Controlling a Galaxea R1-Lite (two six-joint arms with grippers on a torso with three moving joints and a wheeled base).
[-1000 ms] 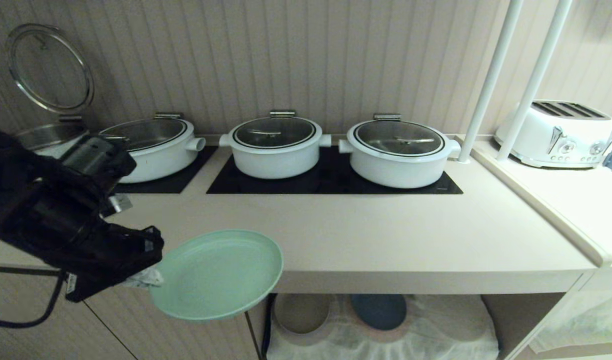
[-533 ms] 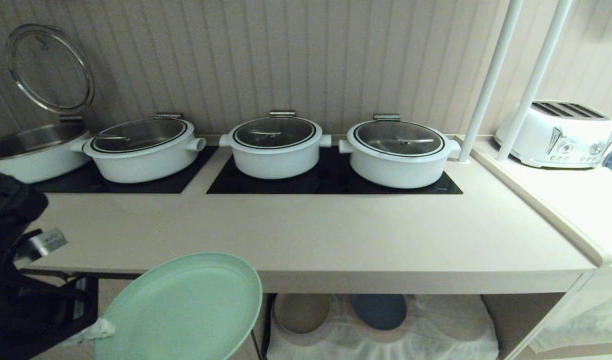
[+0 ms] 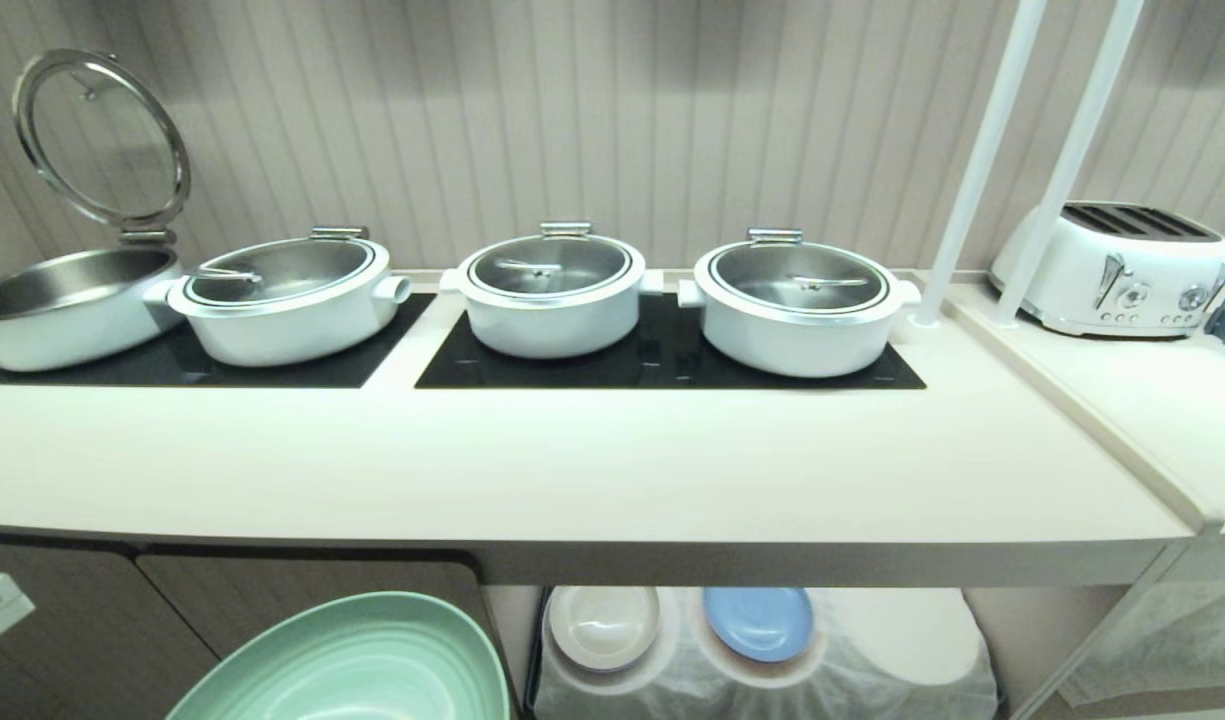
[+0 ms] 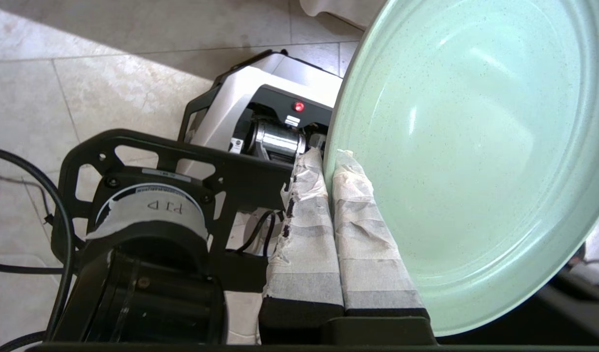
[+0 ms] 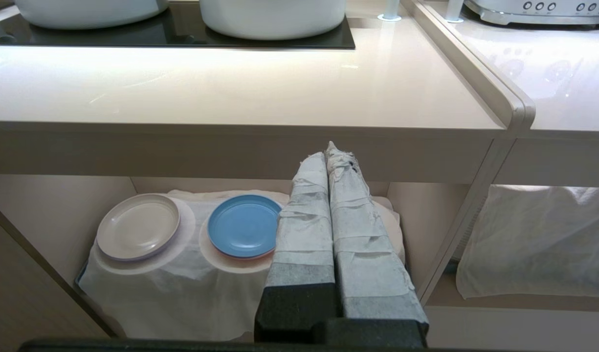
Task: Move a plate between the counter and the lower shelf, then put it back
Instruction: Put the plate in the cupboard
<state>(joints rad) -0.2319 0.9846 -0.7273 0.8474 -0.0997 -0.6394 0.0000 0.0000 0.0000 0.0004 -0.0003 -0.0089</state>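
The round pale mint-green matte plate (image 3: 347, 660) has drawn back from the long beige tabletop's front edge, left of the cloth-lined lower shelf (image 3: 902, 650). The left tool (image 4: 328, 161) stays clenched on its rim, so the carry toward the shelf looks underway. The right tool (image 5: 328, 151), pressed closed and empty, hangs before the shelf.

- Four pots (image 3: 554, 295) stood in a row at the back of the counter (image 3: 612, 470).
- A toaster (image 3: 1122, 268) sat right of them.
- Two plates (image 5: 138, 226) lay side by side in the lower shelf (image 5: 182, 288).
- The plate (image 3: 352, 660) hung left of the shelf, in front of the counter.
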